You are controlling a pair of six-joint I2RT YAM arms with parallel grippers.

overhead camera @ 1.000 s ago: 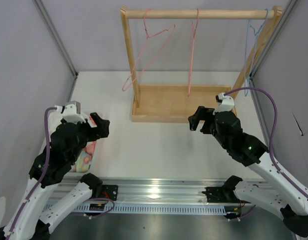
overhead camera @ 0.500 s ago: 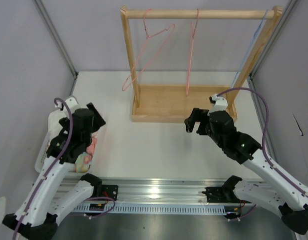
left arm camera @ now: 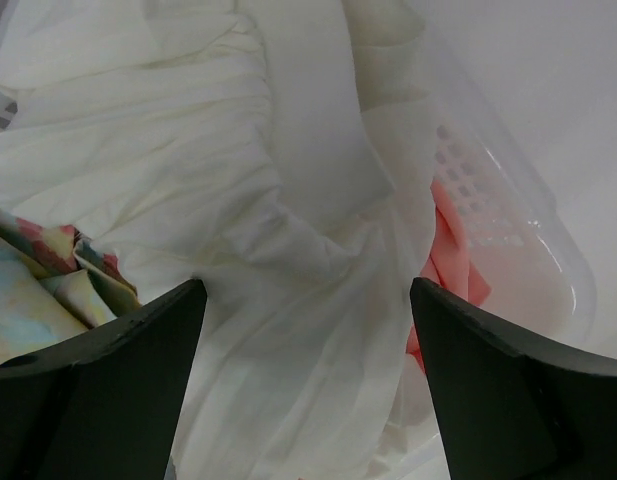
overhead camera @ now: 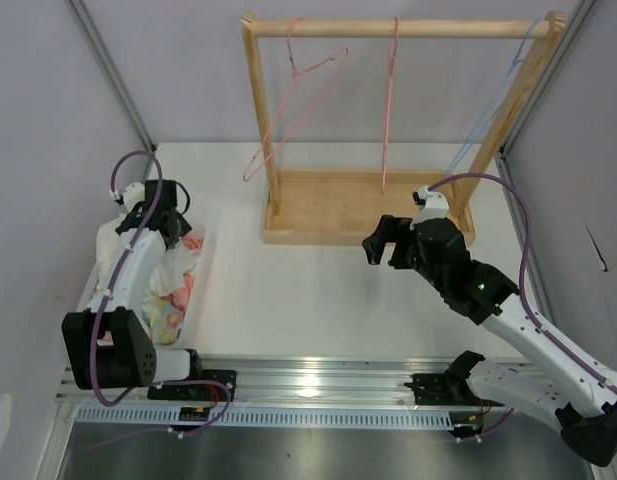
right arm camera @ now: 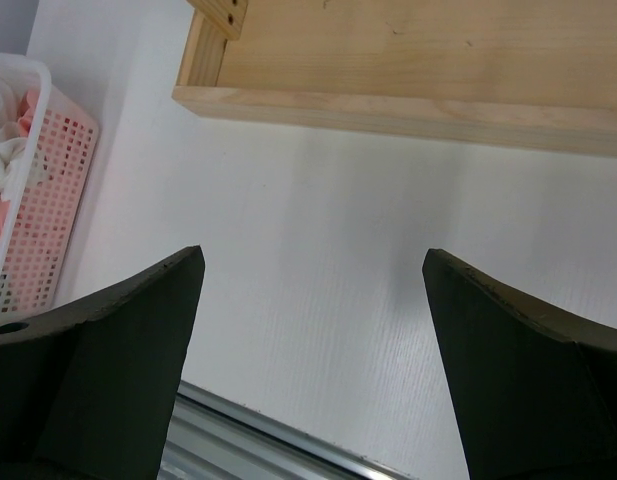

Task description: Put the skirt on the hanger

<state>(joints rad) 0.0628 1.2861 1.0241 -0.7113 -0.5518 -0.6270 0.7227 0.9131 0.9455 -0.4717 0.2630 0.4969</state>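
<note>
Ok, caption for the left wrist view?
Open left fingers over the white skirt bunched in the basket.

Soft, even light falls from above in the top view. The white table [overhead camera: 288, 300] is bright but not blown out. A sharp glare patch sits on the metal rail [overhead camera: 308, 383] at bottom centre. Shadows are faint: a pale smudge under the right arm [overhead camera: 483, 292] and another along the rack [overhead camera: 328, 210] base. The hanger [overhead camera: 288, 110] is thin and low in contrast against the grey wall.

In the left wrist view the skirt [left arm camera: 288, 180] is bright, nearly washed out at the top, with its folds shown by soft grey shading. The left fingers [left arm camera: 98, 400] are dark, featureless and out of focus. The right wrist view is similar, with black, blurred right fingers [right arm camera: 98, 370] and a faint grey shadow mid-frame.
</note>
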